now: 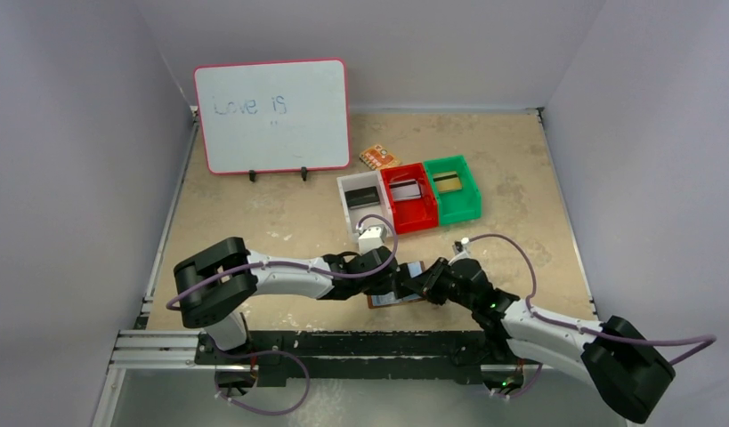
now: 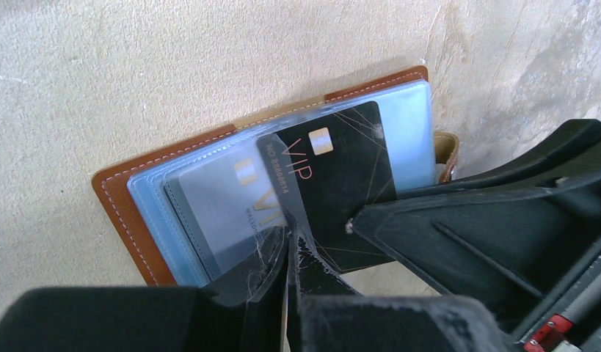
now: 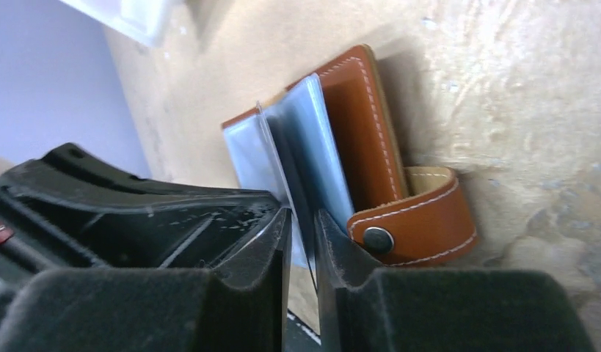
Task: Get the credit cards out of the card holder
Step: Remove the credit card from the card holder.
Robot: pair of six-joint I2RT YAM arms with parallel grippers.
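The brown card holder (image 2: 121, 213) lies open on the table, its pale blue clear pockets (image 2: 414, 125) facing up. A black credit card (image 2: 348, 183) sticks partway out of a pocket, tilted. A silvery-grey credit card (image 2: 216, 205) sits inside a pocket beside it. My left gripper (image 2: 290, 235) is shut on the black card's edge at the holder's near edge. My right gripper (image 3: 303, 214) stands narrowly open with the black card's (image 3: 297, 183) edge and a pocket leaf between its fingers, next to the snap tab (image 3: 418, 227). From above, both grippers meet over the holder (image 1: 392, 300).
White (image 1: 347, 206), red (image 1: 412, 216) and green (image 1: 467, 203) bins stand side by side behind the holder, each with a card in it. An orange patterned packet (image 1: 378, 157) lies behind them. A whiteboard (image 1: 271, 116) stands at the back left.
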